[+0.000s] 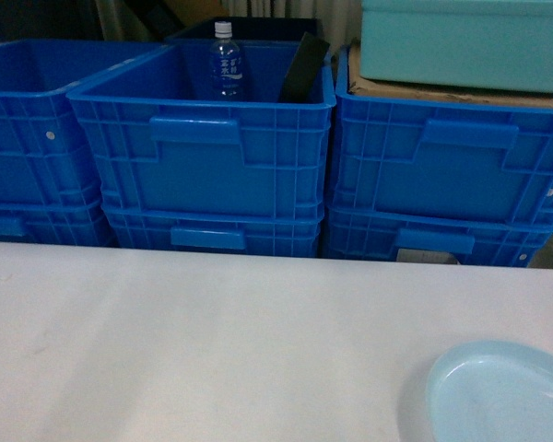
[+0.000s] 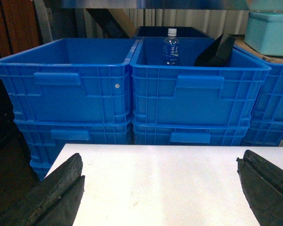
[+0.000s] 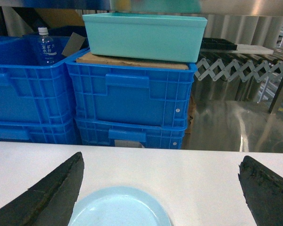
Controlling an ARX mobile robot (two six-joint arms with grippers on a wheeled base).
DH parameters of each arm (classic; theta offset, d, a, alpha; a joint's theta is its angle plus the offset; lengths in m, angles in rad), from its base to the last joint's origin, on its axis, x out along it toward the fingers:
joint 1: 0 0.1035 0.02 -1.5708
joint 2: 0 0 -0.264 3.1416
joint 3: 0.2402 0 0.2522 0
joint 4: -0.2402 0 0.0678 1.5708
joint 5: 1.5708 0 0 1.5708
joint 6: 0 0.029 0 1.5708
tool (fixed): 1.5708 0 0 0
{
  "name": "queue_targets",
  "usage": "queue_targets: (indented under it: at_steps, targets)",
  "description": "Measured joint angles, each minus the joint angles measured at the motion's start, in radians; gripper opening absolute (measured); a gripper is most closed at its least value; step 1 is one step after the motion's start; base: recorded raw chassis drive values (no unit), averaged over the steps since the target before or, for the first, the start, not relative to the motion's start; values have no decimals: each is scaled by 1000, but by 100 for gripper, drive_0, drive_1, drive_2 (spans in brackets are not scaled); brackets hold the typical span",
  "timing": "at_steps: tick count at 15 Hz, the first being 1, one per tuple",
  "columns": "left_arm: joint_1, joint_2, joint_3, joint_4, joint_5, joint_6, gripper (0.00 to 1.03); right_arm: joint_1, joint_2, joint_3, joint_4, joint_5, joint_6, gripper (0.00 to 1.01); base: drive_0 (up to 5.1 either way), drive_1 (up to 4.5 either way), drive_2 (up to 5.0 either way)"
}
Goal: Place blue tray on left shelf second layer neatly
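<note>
The blue tray, a pale blue round dish, lies flat on the white table at the near right. In the right wrist view the blue tray sits low between the spread fingers of my right gripper, closer to the left finger and not touched. My left gripper hangs open over bare tabletop with nothing between its fingers. Neither gripper shows in the head view. A steel beam crosses above the crates; I cannot tell which layer of the left shelf it is.
Stacked dark-blue crates line the table's far edge. The middle one holds a water bottle and a black object. A teal box on cardboard tops the right stack. A shiny steel surface lies right of the crates.
</note>
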State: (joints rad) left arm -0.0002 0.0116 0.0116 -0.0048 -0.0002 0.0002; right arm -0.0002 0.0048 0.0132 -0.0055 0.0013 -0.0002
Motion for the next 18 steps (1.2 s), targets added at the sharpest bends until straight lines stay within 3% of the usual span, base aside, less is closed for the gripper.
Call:
queue_targets:
  at_steps: [18]
  targets:
    - [0, 0, 0, 0, 0, 0, 98, 0, 0, 0, 0, 0, 0, 98, 0, 0, 0]
